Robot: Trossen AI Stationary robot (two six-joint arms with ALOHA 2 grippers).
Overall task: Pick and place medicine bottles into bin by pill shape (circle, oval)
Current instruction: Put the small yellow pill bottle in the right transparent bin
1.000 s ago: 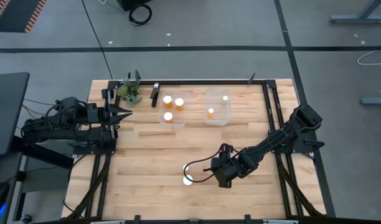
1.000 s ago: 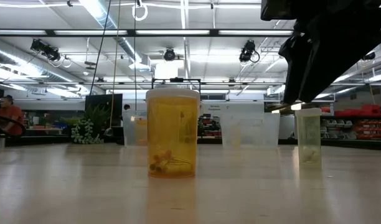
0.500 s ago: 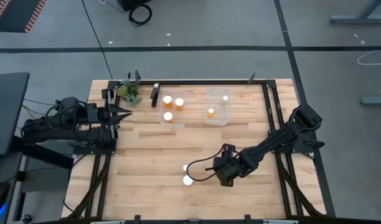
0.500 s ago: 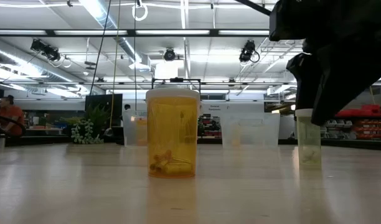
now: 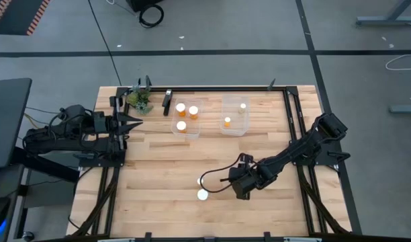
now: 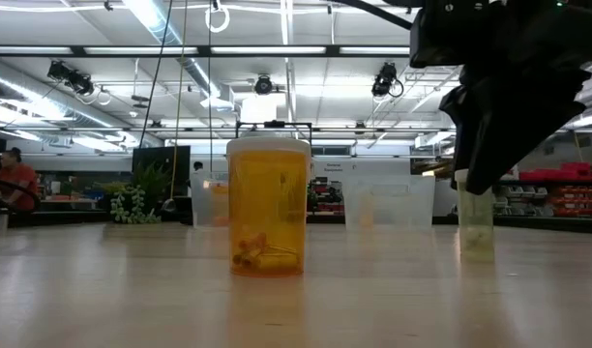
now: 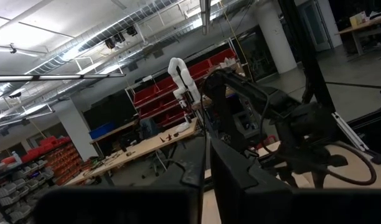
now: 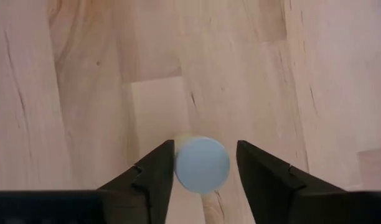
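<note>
A small pale medicine bottle [image 8: 202,163] with a round white cap stands on the wooden table, and my right gripper [image 8: 203,155] is down over it, closing on it. In the low view the gripper's dark bulk covers the top of the bottle [image 6: 475,227]. A larger orange medicine bottle [image 5: 203,195] stands upright on its base just nearer the table's front edge, and it is large in the low view [image 6: 268,208]. My left gripper [image 5: 135,123] waits shut at the table's left edge. My right gripper has the pale bottle's white cap [image 8: 178,163] between its two fingers, coming from above on a steep slant. One finger [image 8: 158,171] lies against the cap's rim. A thin strip of table shows between the cap and the other finger. The bottle stands upright on the table.
Two clear bins stand at the far side. The left one [image 5: 173,126] holds three orange bottles and the right one [image 5: 246,126] holds two bottles. A small plant [image 5: 140,99] sits at the far left corner. A black frame [image 5: 294,134] borders the table.
My right gripper has sunk onto the pale bottle. In the low view it was above and clear of the cap, and now it covers the cap. The orange bottle has kept its place.
</note>
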